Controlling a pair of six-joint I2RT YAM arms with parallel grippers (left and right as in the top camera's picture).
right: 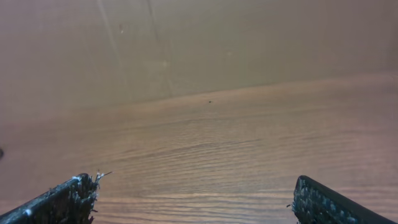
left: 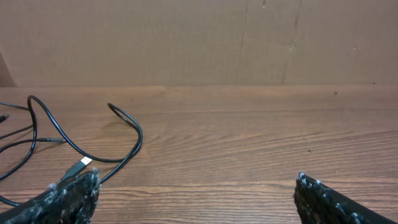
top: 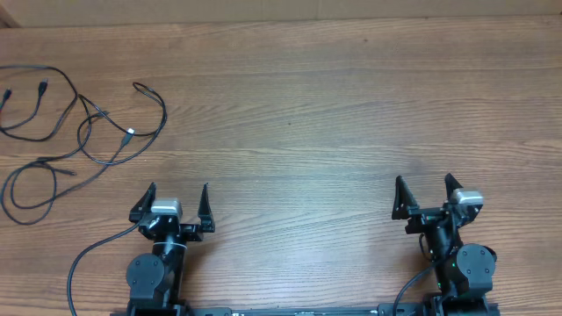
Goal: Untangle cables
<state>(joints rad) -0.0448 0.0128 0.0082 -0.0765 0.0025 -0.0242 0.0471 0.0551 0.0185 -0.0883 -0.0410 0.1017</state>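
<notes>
The left gripper (top: 177, 188), near the cables (top: 95, 111), and the right gripper (top: 425, 180), well apart from them, both gape empty; pinching crossed strands could tighten the tangle.

No text, label, brand, number or sign can be read in any of the three views. The plug ends of the cables (top: 95, 112) are shown too small for any marking to be made out.

The premises presented as a robotics laboratory test station. A wood-grain desk (top: 334, 105) carried two black robot arms mounted at its near edge, bearing the left end effector (top: 176, 189) and the right end effector (top: 425, 181). A plain brown cardboard-like backdrop (left: 186, 37) closed off the far side.
</notes>
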